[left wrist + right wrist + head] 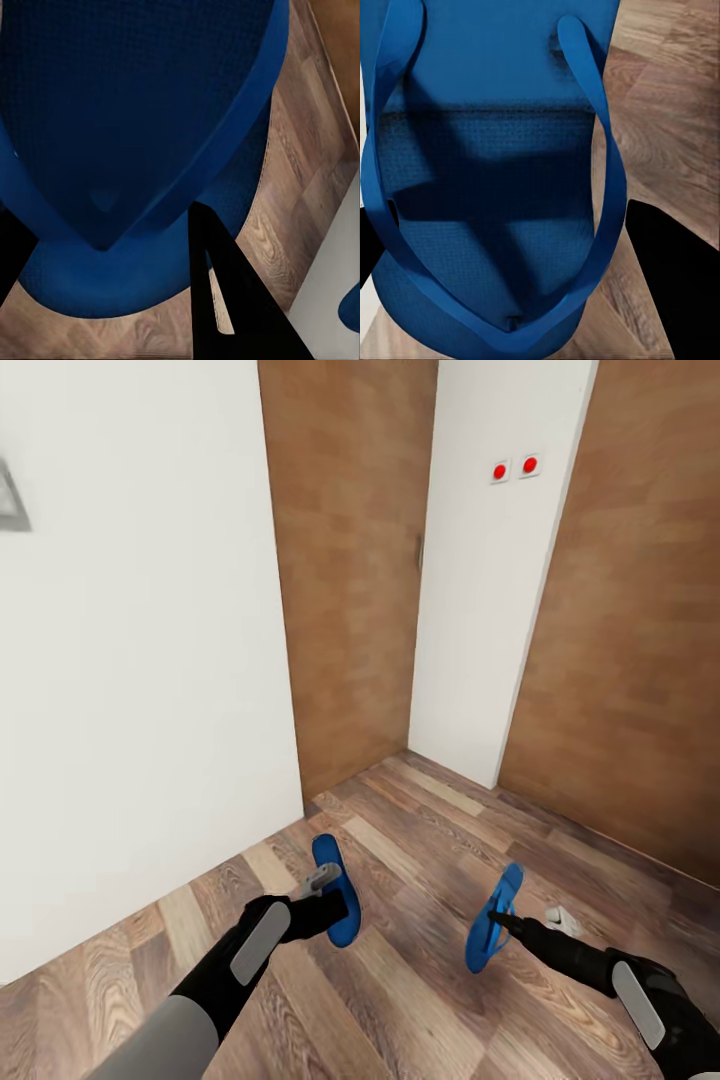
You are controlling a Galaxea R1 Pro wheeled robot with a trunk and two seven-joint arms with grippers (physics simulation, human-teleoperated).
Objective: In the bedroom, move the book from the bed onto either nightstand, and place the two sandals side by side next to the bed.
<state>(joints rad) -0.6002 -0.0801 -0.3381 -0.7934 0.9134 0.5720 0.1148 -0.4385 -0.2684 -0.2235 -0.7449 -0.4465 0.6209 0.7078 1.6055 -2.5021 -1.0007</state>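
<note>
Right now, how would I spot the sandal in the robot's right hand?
Find the two brown doors near the room's corner, then look down to the plank floor. Above it the right gripper pinches a blue sandal. This one is tipped up on its edge, while the other sandal, in the left gripper, is tilted too.

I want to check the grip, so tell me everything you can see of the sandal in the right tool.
The sandal in the right tool is a bright blue flip-flop with a thin textured sole and a blue Y-shaped toe strap. It looks like rubber or foam. It hangs above the wood-plank floor, tilted nearly on edge, with the tool's dark fingers on either side of it.
</note>
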